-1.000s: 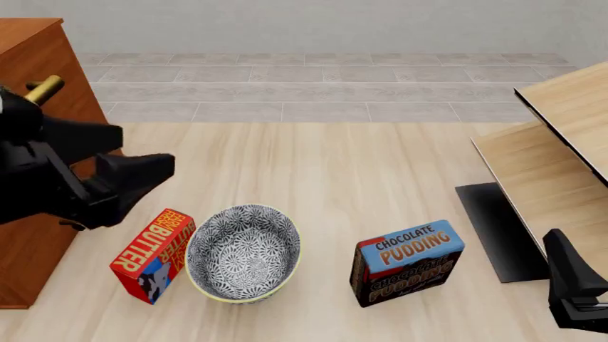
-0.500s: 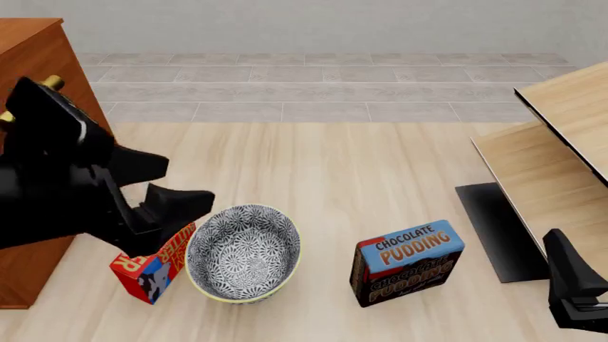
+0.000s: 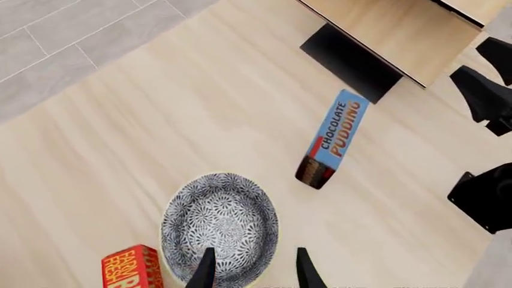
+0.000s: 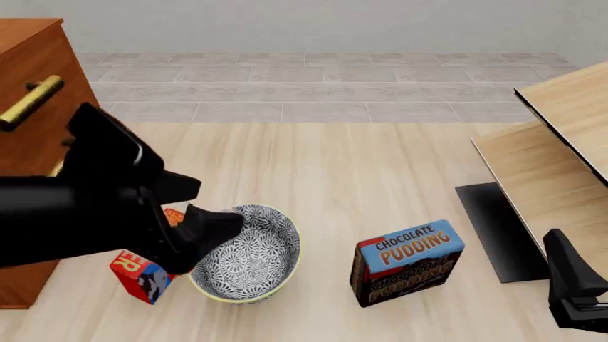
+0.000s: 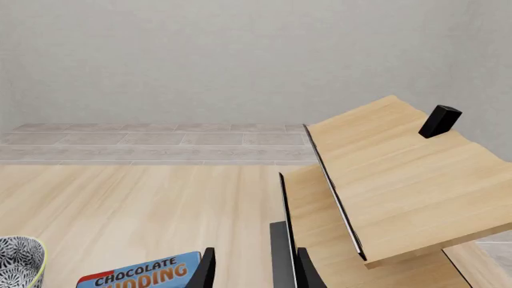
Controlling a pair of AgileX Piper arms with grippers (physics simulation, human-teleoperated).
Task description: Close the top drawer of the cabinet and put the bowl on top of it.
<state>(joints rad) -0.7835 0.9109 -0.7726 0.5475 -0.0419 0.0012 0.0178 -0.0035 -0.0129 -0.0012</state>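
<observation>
The grey-and-white floral bowl point(image 4: 256, 249) stands on the table between two boxes. My left gripper point(image 4: 218, 205) hangs open over the bowl's left rim. In the left wrist view, one finger point(image 3: 205, 270) is over the inside of the bowl point(image 3: 220, 222) and the other lies outside the rim. The reddish-brown cabinet point(image 4: 38, 57) stands at the far left. Its top drawer point(image 4: 53, 82) shows a brass handle point(image 4: 28, 103); I cannot tell how far in it sits. My right gripper point(image 5: 254, 270) is open and empty at the near right.
A red butter box point(image 4: 141, 274) stands left of the bowl, half hidden by my left arm. A chocolate pudding box point(image 4: 409, 260) stands to the right. Pale wooden furniture point(image 4: 560, 142) with a black base fills the right side.
My left arm has swung away from the cabinet's front, rightward and down, until its open gripper is over the bowl. The right arm has not moved.
</observation>
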